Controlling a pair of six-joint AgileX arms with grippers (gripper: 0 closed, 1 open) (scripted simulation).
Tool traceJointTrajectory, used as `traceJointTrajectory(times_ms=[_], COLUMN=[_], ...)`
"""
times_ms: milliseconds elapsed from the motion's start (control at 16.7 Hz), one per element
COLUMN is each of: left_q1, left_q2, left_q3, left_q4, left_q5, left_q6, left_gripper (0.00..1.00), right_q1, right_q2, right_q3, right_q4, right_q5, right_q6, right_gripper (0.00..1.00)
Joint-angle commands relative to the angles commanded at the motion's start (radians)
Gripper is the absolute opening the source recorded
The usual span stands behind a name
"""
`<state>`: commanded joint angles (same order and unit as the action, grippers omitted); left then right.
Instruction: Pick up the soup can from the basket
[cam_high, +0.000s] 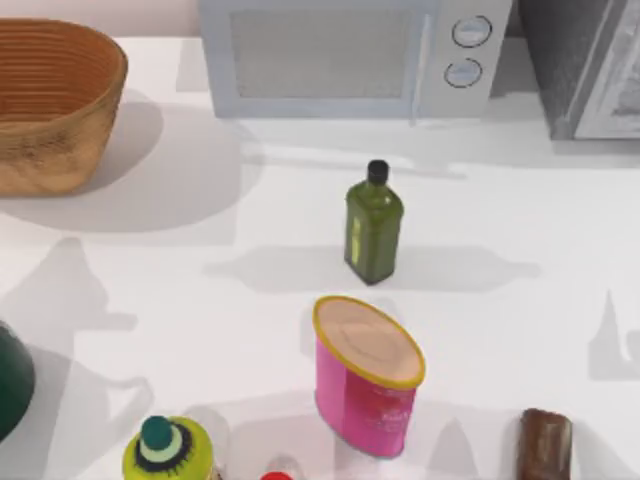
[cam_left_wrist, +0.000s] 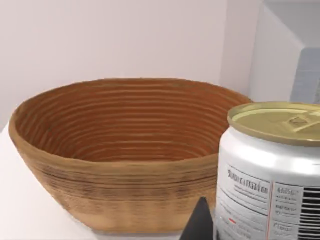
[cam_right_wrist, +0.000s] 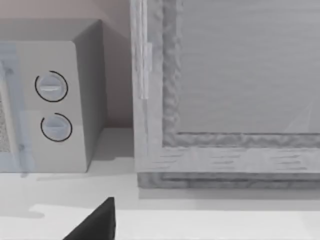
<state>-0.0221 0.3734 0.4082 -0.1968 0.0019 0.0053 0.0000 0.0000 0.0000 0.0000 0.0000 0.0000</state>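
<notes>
Grip first: a dark part of our left gripper shows right against the side of the soup can, yet we cannot tell how wide the gripper stands or whether it has hold of the can. The can is upright and the nearest thing to this gripper, its pale gold end level and its printed label turned our way. It stands on the gripper's side of the basket, outside the woven wall, not down in the bowl. We judge that an upright can lets the gripper take it across its round side without a tilt. Just beyond the can, the basket's bowl looks bare, and its rim curves close behind the can. That rim is the edge we would mind most, so any move seems safer upward or back toward the gripper than forward. We cannot see the can's base, nor whether it rests on the table. Farther off, past the basket, stands the microwave. The green bottle and the pink canister stand well apart from the basket, with open table between. Our right gripper sits idle, facing the microwave and a grey cabinet
</notes>
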Motion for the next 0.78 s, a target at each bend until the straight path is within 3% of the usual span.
traceJointTrajectory(times_ms=[360, 780], left_q1=[0.014, 0.020], left_q2=[-0.334, -0.369], left_q3=[-0.363, -0.408], left_q4=[0.172, 0.195], left_q5=[0.001, -0.002], left_q6=[-0.006, -0.004], left_gripper=[0.00, 0.00], right_q1=[0.000, 0.000], right_q2=[0.000, 0.000], right_q3=[0.000, 0.000], right_q4=[0.000, 0.000], right_q5=[0.000, 0.000], right_q6=[0.000, 0.000], right_gripper=[1.00, 1.00])
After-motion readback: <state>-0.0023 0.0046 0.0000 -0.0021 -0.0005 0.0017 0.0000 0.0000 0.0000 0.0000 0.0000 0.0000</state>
